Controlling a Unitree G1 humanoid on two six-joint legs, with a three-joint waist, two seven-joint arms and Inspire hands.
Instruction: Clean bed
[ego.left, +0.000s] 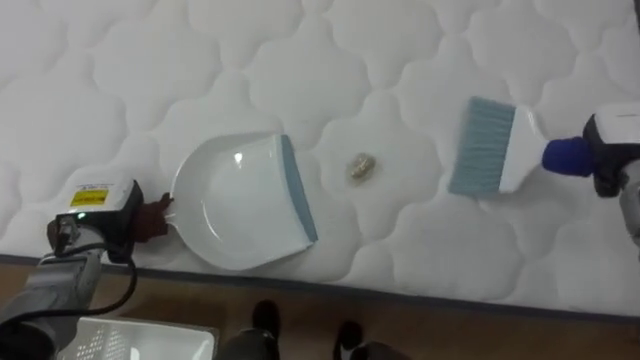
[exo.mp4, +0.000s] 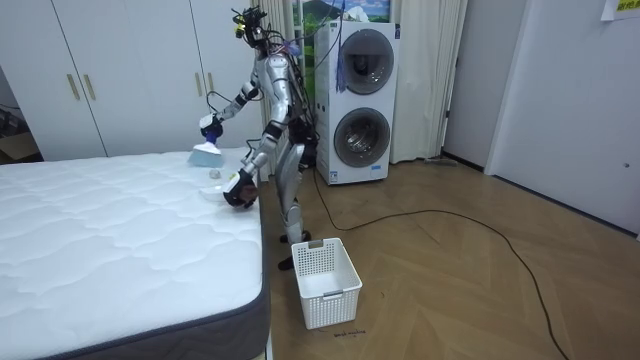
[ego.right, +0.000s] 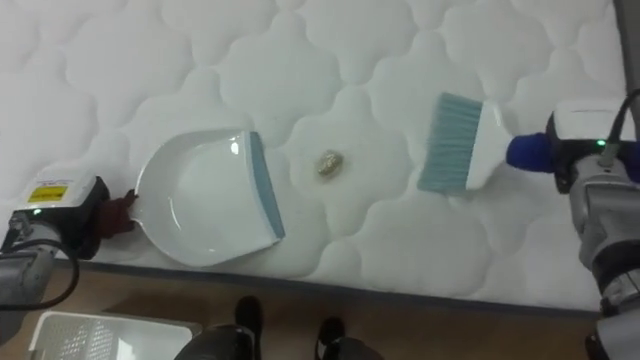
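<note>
Dustpan (ego.left: 240, 200): on bed (ego.left: 400, 60), left hand (ego.left: 152, 218) curled round its handle.
Scrap (ego.left: 361, 167): 3 o'clock of dustpan.
Brush (ego.left: 490, 147): 3 o'clock of scrap, right hand (ego.left: 605, 160) gripping it.

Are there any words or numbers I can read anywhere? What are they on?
Yellow sticker on the left robot hand holding the dustpan: too blurred to read.
Yellow sign high on the wall: too small to read.
No other text.
</note>
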